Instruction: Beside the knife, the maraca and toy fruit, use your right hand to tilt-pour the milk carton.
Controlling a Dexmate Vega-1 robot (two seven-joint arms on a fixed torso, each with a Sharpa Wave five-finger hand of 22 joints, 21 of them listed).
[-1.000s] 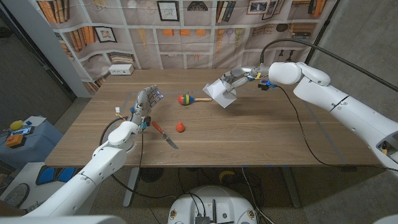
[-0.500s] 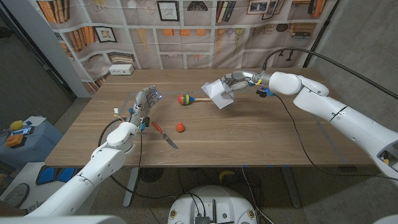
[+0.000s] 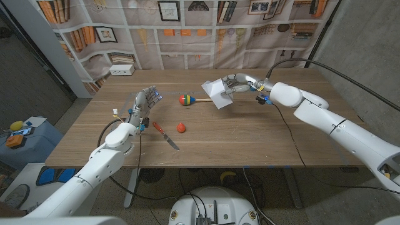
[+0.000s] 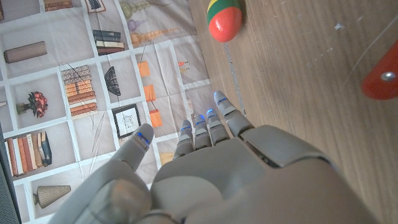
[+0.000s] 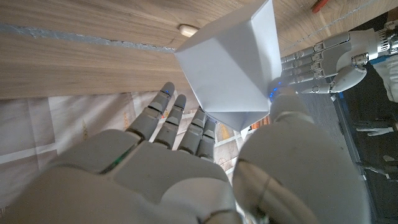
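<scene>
My right hand (image 3: 233, 83) grips a white milk carton (image 3: 218, 93) above the far middle of the table, tilted over to the left with its top pointing down toward the wood. In the right wrist view the carton (image 5: 236, 71) sits between the thumb and fingers of that hand (image 5: 186, 168). A maraca (image 3: 186, 99) with red, yellow and green bands lies just left of the carton; the maraca (image 4: 224, 17) also appears beyond my left hand. A small red toy fruit (image 3: 180, 127) and a red-handled knife (image 3: 165, 135) lie nearer the front. My left hand (image 3: 143, 102) stands upright, fingers apart, holding nothing.
A white box (image 3: 122, 69) sits at the table's far left corner. A bookshelf-print backdrop hangs behind the table. Bare wood (image 3: 269, 134) stretches across the right half and front of the table.
The right arm has swung its elbow in toward the table and the carton has shifted slightly left and tipped a little further. The left hand has stayed put.
</scene>
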